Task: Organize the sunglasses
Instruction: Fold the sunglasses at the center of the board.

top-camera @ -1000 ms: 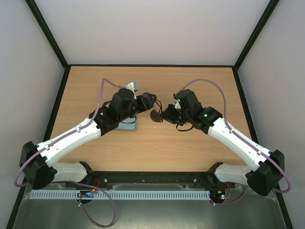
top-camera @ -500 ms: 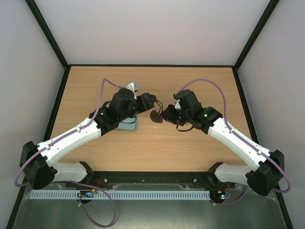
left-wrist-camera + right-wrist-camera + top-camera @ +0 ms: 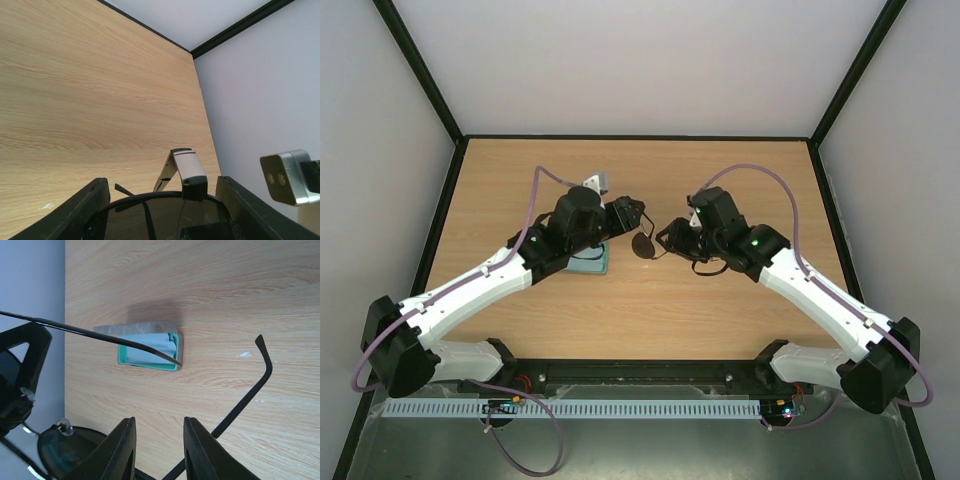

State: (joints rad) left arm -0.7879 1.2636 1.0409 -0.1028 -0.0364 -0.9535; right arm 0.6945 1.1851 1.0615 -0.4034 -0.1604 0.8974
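The grey case (image 3: 147,329), green lining showing, lies on the desk (image 3: 620,310) under the left arm. The left pincer (image 3: 632,213) pinches the sunglasses (image 3: 644,244) at a lens, above mid-desk. The right pincer (image 3: 157,440) is slightly spread beside one temple arm.

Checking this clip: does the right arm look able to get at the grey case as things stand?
Probably not directly. The left arm hangs over the grey case, and the sunglasses sit between it and the right gripper, in the way.
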